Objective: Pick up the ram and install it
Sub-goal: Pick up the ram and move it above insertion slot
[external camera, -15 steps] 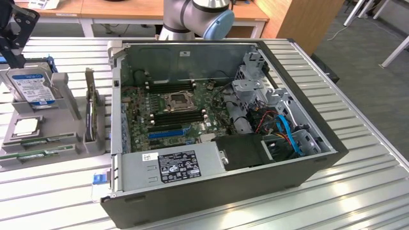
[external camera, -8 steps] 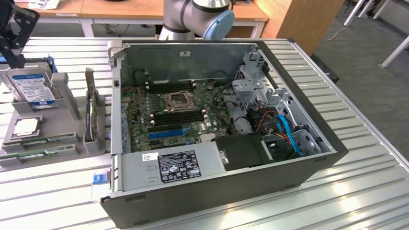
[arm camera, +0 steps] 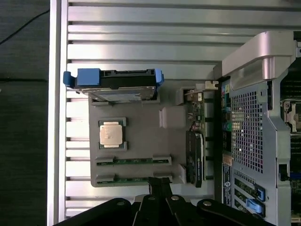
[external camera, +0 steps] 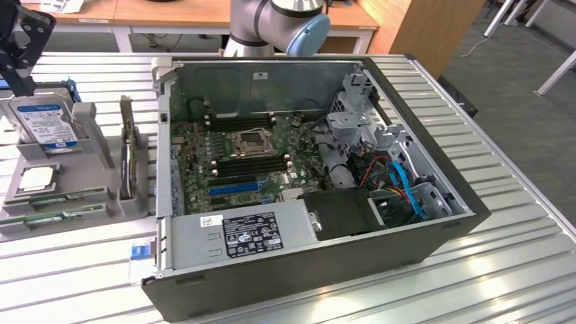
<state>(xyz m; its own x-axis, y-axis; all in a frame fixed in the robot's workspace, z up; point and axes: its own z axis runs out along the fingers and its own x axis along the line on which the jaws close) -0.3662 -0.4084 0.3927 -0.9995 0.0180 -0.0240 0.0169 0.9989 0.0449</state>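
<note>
The fingers [arm camera: 156,188] are hanging closed, pressed together with nothing between them, above the edge of the grey holder [arm camera: 141,136] that lies farthest from its hard drive [arm camera: 115,84]. Two ram sticks are lying flat in the holder's two long slots along that edge. The outer ram stick [arm camera: 123,179] is sitting right under the fingertips, near its end, though I cannot tell whether they are touching it. The inner ram stick [arm camera: 134,161] is lying just beside it, further into the holder. A processor chip [arm camera: 112,133] is resting in a square recess of the holder, between the sticks and the upright hard drive. A dark card [arm camera: 194,157] is standing on edge along the holder's side that faces the open computer case [external camera: 315,169], which is sitting just beside the holder on the slatted metal desk [external camera: 504,270]
</note>
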